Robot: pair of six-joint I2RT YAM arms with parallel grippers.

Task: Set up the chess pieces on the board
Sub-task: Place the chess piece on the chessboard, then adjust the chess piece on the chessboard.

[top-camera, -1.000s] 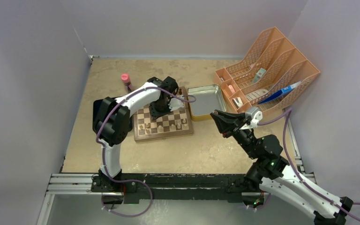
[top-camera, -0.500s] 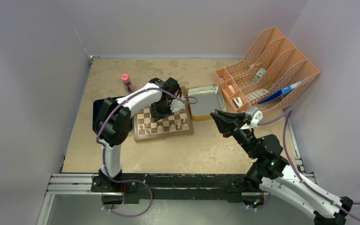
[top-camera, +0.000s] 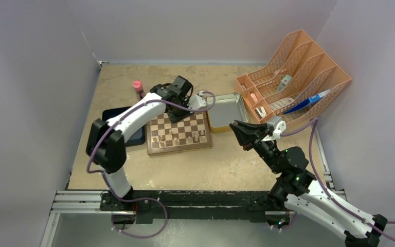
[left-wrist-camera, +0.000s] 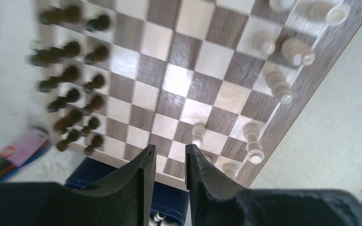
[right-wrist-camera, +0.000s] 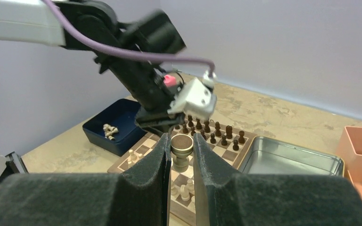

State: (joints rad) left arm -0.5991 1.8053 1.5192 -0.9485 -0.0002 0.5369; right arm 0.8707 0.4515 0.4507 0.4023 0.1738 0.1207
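While dark pieces [left-wrist-camera: 70, 89] nearly fill two rows on the board [left-wrist-camera: 176, 80], pale pieces [left-wrist-camera: 278, 84] are only partly set | spares wait in blue tray [right-wrist-camera: 122, 117] | right fingers [right-wrist-camera: 155, 165] clench one pale piece [right-wrist-camera: 182, 150] over desk [top-camera: 226, 164], beside board | left fingers [left-wrist-camera: 146, 179] slightly parted, empty | dark rows blurred, count unclear

A robot lab cell: plain walls [top-camera: 31, 77] box in the tabletop [top-camera: 221, 164].

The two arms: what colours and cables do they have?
The left arm and the right arm both have white shells and black joints, with a purple cable running along the outside. The fingers are matte black wedges.
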